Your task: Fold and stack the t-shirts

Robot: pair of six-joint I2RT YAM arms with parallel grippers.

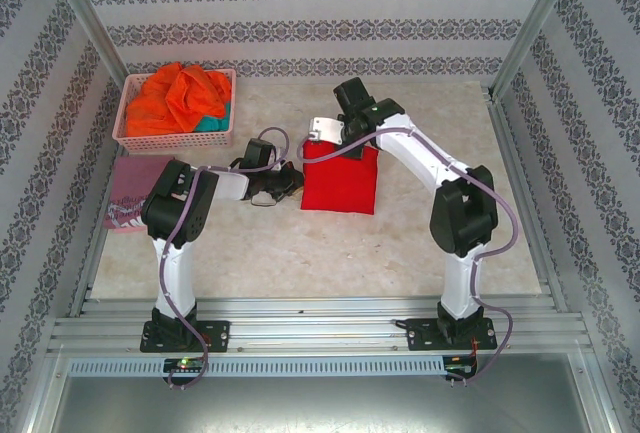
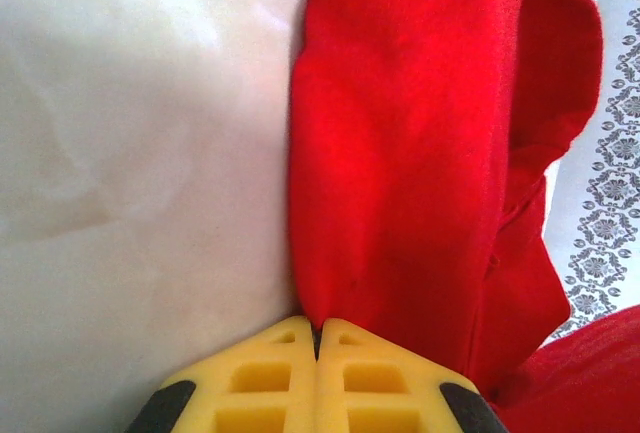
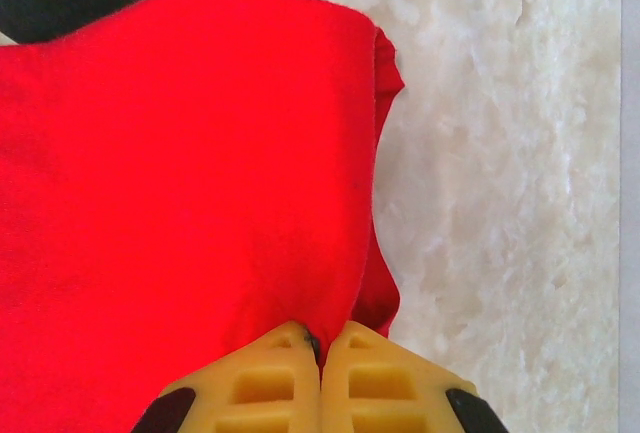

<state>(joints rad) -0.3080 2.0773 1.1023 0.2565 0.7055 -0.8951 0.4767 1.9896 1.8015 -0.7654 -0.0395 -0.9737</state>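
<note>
**A:** Cloth first?

**B:** Soft, matte, bright red t-shirt (image 1: 338, 181), folded to a rough square, held up by one edge mid-way across the pale, marbled surface (image 1: 300, 253). Smooth on top in the right wrist view, with a lower layer peeping out along one edge. More rumpled in the left wrist view: doubled folds, and a rounded loop of hem at the far end.

**A:** And the others?

**B:** Crumpled orange t-shirts (image 1: 175, 98) heaped in a pink plastic lattice basket (image 1: 170, 139) at the back left corner, with a strip of teal t-shirt (image 1: 213, 124) at its near right side. Dusty maroon t-shirt (image 1: 128, 193) with white print spread flat just in front of the basket, well apart from the red one.

**A:** State of the left fingers (image 2: 295, 378)?

**B:** Yellow, moulded with square pockets, black behind. Pressed fully together, pinching the side edge of the red t-shirt right where cloth meets bare surface.

**A:** And the right fingers (image 3: 300, 378)?

**B:** Same yellow moulding, likewise closed tight, nipping the red cloth at its edge, close to a corner. No gap visible between the pads on either side, only a thin dark seam.
</note>
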